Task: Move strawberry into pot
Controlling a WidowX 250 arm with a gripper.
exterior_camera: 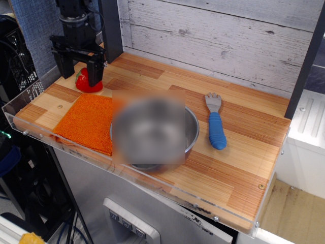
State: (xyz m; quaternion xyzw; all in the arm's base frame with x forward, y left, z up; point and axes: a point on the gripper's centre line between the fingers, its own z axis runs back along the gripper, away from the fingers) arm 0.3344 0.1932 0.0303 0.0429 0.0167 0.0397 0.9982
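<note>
- Only one view, looking down at an angle on a wooden table (244,147) with a clear plastic lip along its front and left edges; whitewashed plank wall behind
- Black gripper (79,71) at the far left corner, hanging from a black arm that enters from the top edge; its two fingers (95,69) point straight down and stand wide apart
- Strawberry (89,81) sits on the table at that corner, red with a bit of green showing on its left side; it lies between the two fingers, the right finger covering part of it; whether either finger touches it cannot be told; the fruit looks to rest on the wood, not lifted
- Orange cloth (86,122) lies flat just in front of the strawberry, near the left front edge
- Pot (189,133) stands right of the cloth, mid-table near the front; most of it is blurred, only a strip of shiny metal rim and wall on its right side is clear; its contents cannot be told
- Fork (216,123) with a blue handle lies right of the pot, apart from it, its grey prongs pointing toward the wall
</note>
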